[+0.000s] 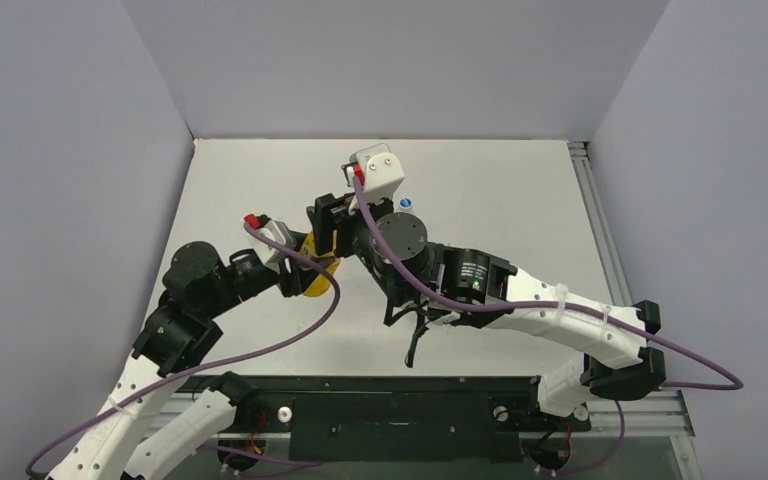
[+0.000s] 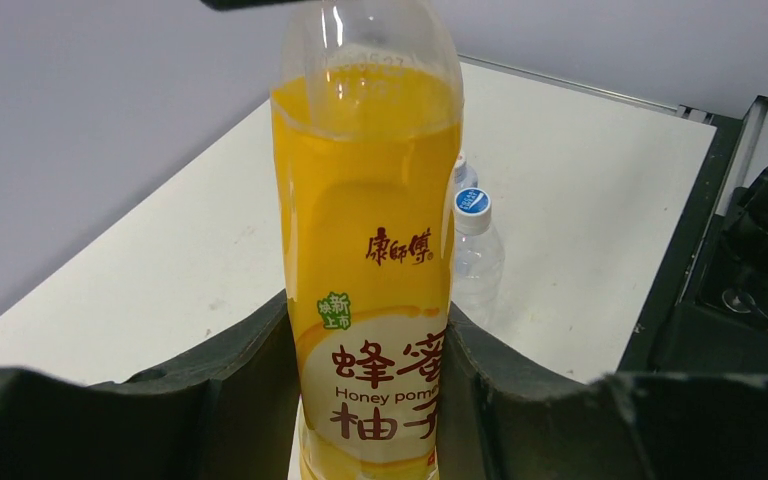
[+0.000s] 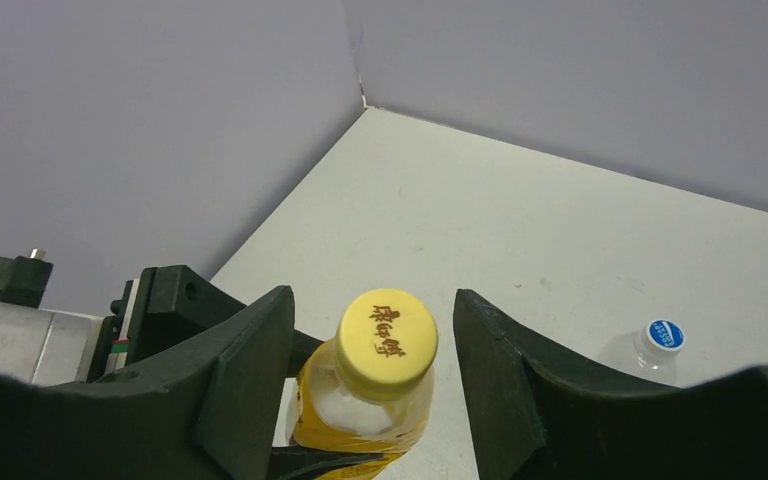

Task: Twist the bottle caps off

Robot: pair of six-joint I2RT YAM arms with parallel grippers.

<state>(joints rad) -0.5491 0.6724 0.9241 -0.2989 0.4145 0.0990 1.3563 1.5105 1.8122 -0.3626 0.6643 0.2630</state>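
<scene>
Though hidden overhead, yellow cap [image 3: 388, 342] inside parted right pincer [image 3: 370, 360].

On the yellow-orange bottle [image 2: 370, 300] you can read the brand 康师傅, the large characters 蜂蜜柚子 and "Honey pome", its end hidden. The yellow cap [image 3: 387, 343] bears 康师傅 too. The blue-topped cap's [image 2: 472, 201] print is too small to read.

Left gripper [image 2: 368, 345] is clamped tight at mid-table; right gripper [image 3: 373, 335] hangs above it, jaws apart.
</scene>
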